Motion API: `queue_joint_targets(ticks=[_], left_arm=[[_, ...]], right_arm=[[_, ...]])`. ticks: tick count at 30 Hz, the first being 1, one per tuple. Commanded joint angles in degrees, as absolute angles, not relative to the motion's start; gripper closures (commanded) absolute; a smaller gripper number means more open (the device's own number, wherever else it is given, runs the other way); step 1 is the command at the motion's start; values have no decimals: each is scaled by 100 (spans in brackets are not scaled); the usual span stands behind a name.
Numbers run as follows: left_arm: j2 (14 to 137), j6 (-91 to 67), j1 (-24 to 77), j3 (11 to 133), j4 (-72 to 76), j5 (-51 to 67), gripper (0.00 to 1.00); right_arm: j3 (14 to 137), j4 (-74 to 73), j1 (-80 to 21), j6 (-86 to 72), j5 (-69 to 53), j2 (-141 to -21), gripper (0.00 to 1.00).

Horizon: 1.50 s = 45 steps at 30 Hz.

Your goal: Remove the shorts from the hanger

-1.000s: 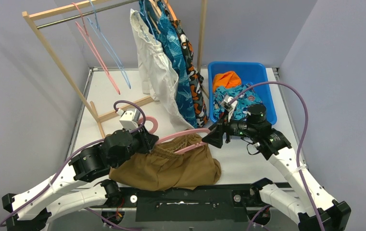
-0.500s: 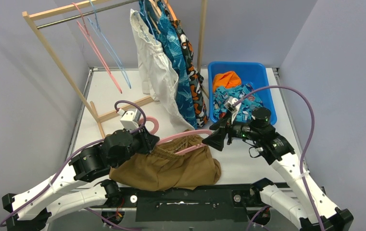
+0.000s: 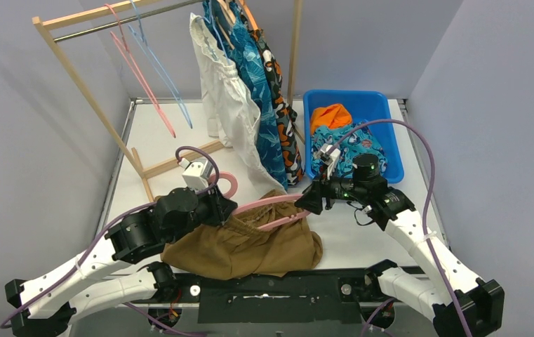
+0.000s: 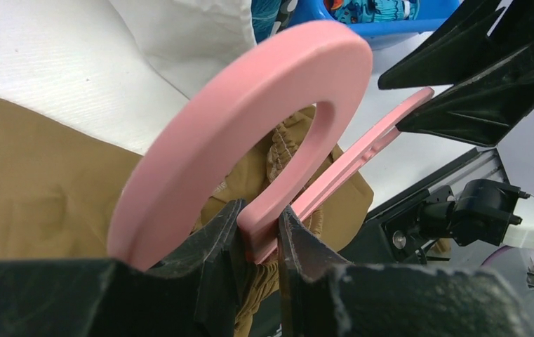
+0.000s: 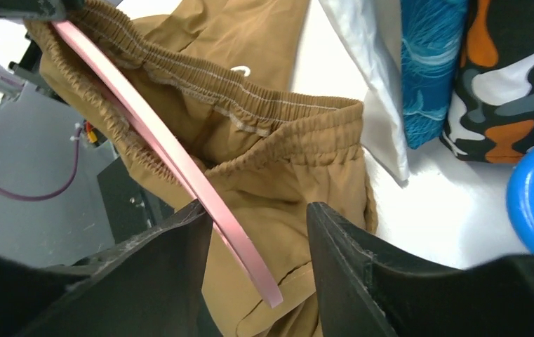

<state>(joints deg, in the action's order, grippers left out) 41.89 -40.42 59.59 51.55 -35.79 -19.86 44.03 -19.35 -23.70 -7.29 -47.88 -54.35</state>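
Observation:
The brown shorts [image 3: 250,246] lie bunched at the table's near edge, their waistband still threaded on the pink hanger [image 3: 271,203]. My left gripper [image 3: 226,206] is shut on the hanger's neck [image 4: 260,232], just below its hook [image 4: 250,126], with the brown shorts [image 4: 39,189] underneath. My right gripper [image 3: 311,199] is at the hanger's right end. Its jaws stand open around the hanger's thin arm [image 5: 179,161], which rests against one of the fingers [image 5: 172,246]. The brown shorts' waistband [image 5: 285,140] lies beyond that gripper [image 5: 257,221].
A wooden rack [image 3: 88,98] at the back holds white shorts [image 3: 225,98], blue patterned shorts [image 3: 260,91] and camouflage shorts [image 3: 281,105], plus two empty hangers [image 3: 148,70]. A blue bin [image 3: 386,112] at the right holds orange shorts [image 3: 330,116] and teal shorts [image 3: 351,151].
My right gripper has moved down over the hanger's right end and its jaws have narrowed. My left arm has shifted slightly right with the hanger.

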Motion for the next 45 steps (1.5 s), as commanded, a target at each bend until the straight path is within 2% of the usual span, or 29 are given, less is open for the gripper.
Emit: queue_joint_targets(ticks=[1,3,8,11,13,17,22,34,45], left_arm=[[3983,-4068,5977,5286,-3298,-2138,100],[3900,-4107,5977,5253,-3408,-2249,100],[3700,-4156,5977,5134,-3482,-2389,98],[3623,-4205,5977,5059,-3601,-2550,83],[3615,-4256,5977,5015,-3737,-2663,71],[3568,-4386,5978,4854,-3918,-2856,56],[3355,-4503,5977,4593,-3874,-2926,44],[3329,-5085,5969,4194,-4158,-3412,36],[3741,-5335,5964,4075,-4043,-3484,35]], right_arm=[[4717,-1711,-2364,-594,-5375,-5406,56],[4696,-1663,-2361,-594,-5571,-5392,72],[4717,-1619,-2349,-604,-6033,-5397,92],[4767,-1723,-2310,-589,-5749,-5386,100],[4749,-1731,-2258,-617,-5673,-5347,100],[4710,-1698,-2223,-697,-5831,-5276,100],[4767,-1874,-2193,-698,-5768,-5161,100],[5398,-1991,-2177,-1016,-5469,-4674,100],[5969,-2294,-2175,-1186,-4659,-4312,100]])
